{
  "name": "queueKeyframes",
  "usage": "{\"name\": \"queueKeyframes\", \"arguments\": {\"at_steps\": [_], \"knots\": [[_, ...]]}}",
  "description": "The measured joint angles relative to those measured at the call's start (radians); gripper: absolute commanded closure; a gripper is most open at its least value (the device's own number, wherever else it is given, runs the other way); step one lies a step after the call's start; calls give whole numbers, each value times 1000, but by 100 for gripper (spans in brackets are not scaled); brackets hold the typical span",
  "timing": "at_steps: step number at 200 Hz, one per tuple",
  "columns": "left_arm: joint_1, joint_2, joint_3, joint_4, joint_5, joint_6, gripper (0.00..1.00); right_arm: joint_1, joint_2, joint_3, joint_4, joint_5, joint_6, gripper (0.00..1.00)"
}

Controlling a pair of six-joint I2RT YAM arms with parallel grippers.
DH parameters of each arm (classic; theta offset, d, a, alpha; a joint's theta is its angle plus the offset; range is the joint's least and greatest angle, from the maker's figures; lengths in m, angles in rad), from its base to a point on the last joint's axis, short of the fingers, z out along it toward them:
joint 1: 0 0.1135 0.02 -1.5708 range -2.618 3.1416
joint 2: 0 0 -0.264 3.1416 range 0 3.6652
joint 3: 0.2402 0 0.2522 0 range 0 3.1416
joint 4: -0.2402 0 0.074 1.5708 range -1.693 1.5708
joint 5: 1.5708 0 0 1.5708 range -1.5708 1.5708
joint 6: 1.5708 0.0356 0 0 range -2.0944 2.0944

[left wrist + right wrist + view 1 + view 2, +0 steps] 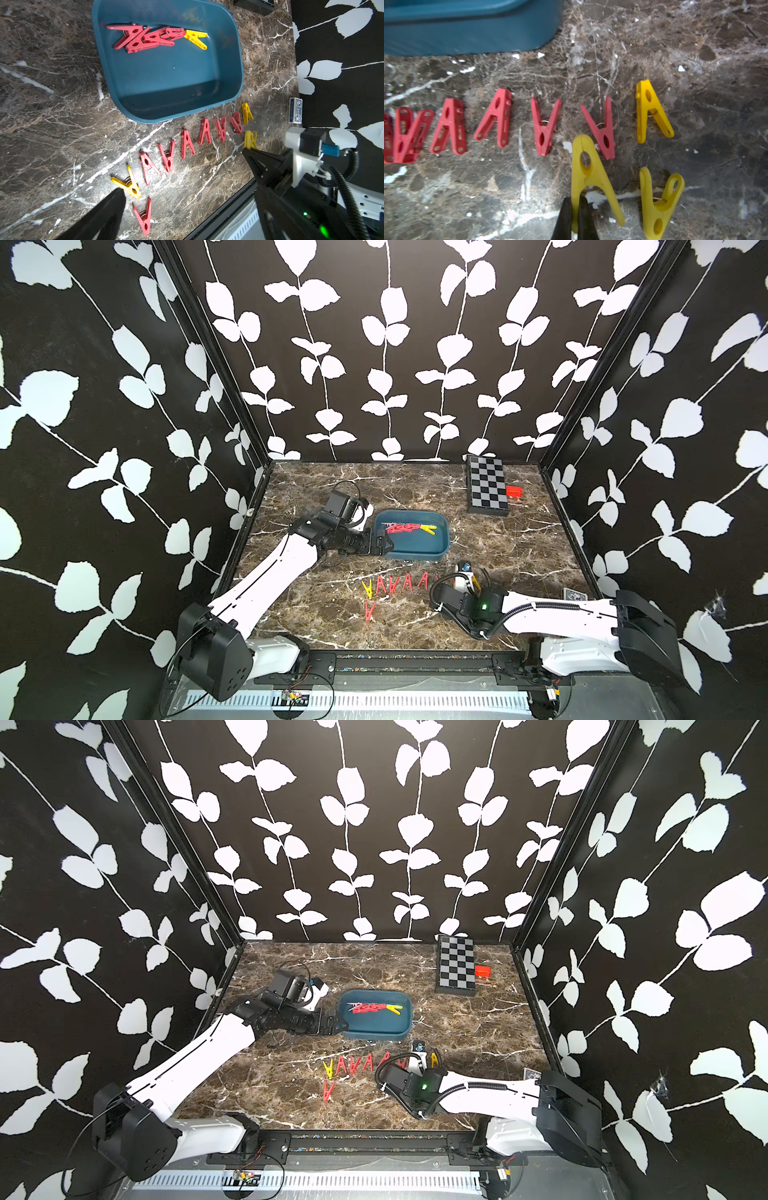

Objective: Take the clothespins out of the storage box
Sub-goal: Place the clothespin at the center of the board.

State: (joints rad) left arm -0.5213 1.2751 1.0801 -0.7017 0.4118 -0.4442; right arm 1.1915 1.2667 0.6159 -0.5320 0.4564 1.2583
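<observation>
Storage box, mid-table: one yellow clothespin; red clothespins tangled, count unclear.
Table beside box: seven red pegs, three yellow pegs.
Right gripper pinches fourth yellow clothespin.
Left gripper spread wide at box rim.

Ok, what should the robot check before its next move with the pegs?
1. Right gripper shut on the held yellow peg: ok.
2. Held yellow peg outside the box, beside the row of pegs: ok.
3. Held yellow peg resting on the table: cannot tell.
4. Left gripper open, at the box's edge: ok.
5. Box emptied: not ok; red pegs and a loose yellow peg lie inside.
</observation>
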Motion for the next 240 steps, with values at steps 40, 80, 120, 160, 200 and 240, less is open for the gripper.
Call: {"name": "queueKeyframes", "arguments": {"at_steps": [40,80,120,160,200,240], "knots": [[-1,0,0,0,0,-5,1,0,-3,-54,5,-2,17,95],[-3,0,0,0,0,-6,1,1,-18,-86,15,-20,23,95],[-6,0,0,0,0,-8,1,23,-20,-93,19,-31,38,94],[-6,0,0,0,0,-8,1,47,0,-85,18,-37,71,94],[-6,0,-5,1,0,-8,1,58,17,-84,19,-38,107,94],[-6,0,-7,1,0,-8,1,62,37,-84,29,-39,121,92]]}}
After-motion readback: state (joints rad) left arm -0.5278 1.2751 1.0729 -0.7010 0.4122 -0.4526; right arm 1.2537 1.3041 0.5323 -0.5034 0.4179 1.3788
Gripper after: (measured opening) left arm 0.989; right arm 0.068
